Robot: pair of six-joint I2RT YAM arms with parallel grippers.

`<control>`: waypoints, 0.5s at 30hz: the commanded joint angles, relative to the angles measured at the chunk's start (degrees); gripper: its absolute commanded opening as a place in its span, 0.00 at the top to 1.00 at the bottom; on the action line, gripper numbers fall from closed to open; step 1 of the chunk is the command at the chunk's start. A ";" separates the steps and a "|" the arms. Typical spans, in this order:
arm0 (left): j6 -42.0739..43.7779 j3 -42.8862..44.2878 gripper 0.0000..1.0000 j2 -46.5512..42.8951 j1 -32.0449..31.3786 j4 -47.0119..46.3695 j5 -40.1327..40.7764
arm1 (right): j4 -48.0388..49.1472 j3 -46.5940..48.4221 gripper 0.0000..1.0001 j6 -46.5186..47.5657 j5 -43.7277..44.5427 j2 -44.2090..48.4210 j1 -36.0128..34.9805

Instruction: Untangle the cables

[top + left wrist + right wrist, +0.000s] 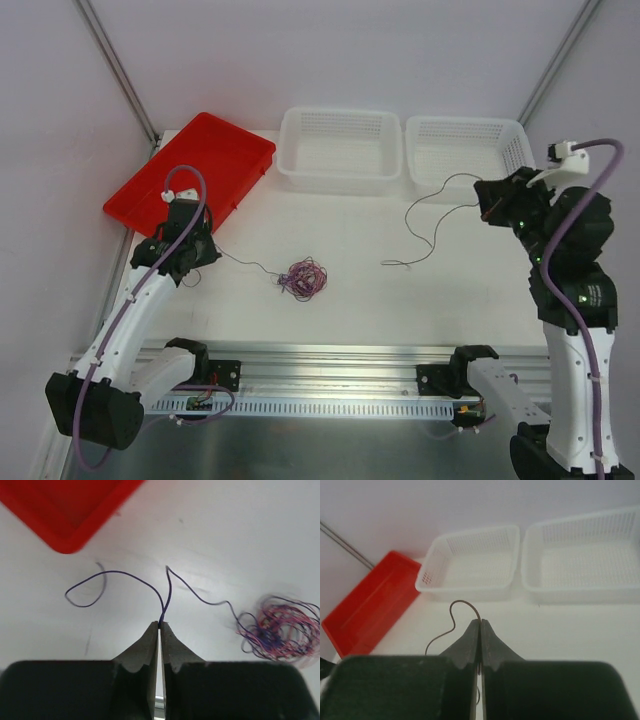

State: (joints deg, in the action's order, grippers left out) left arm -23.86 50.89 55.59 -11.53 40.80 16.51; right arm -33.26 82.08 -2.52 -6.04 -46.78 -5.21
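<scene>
A small tangle of thin purple, black and red-pink cables (pixel 302 279) (pixel 282 628) lies mid-table. One purple cable (pixel 170 587) runs out of it leftward to my left gripper (pixel 205 243) (pixel 160 624), which is shut on that strand at its fingertips. A loose end of it loops off to the left. A separate dark cable (pixel 432 222) (pixel 454 620) lies freed on the right side of the table, curving up to my right gripper (pixel 487 210) (pixel 480 622), which is shut on it, raised near the right basket.
A red tray (pixel 190 170) (pixel 65 510) (pixel 367 600) sits at the back left, close behind the left gripper. Two white mesh baskets (pixel 340 150) (pixel 467 150) (pixel 470 562) (pixel 585 555) stand along the back edge. A metal rail (pixel 330 375) crosses the near edge.
</scene>
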 commanded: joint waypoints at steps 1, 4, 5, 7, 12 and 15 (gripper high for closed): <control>1.71 -0.18 0.96 -1.71 -0.24 -5.37 -19.45 | 2.23 -7.27 0.99 -0.81 -1.08 3.27 0.29; 1.01 -2.02 0.90 -1.54 -2.61 -8.62 -26.06 | 4.25 -16.75 0.99 -2.39 -1.95 4.77 0.29; 1.09 -2.37 0.88 -1.02 -3.32 -8.98 -26.79 | 5.99 -19.13 0.99 -3.53 -2.65 5.30 0.29; 1.62 -2.64 0.77 0.03 -5.77 -9.68 -28.45 | 7.58 -26.16 0.99 -4.68 -4.84 5.13 0.29; 3.99 -0.80 0.47 0.48 -6.84 -9.86 -30.66 | 9.09 -36.54 0.99 -6.97 -5.65 0.75 0.20; 6.10 1.30 0.23 0.57 -6.93 -9.86 -30.31 | 7.86 -39.89 0.96 -7.23 -4.86 -4.25 -0.06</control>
State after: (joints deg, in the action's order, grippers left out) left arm -20.40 48.97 56.23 -18.33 32.93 -11.16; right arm -27.73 43.57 -8.01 -9.93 -47.68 -5.17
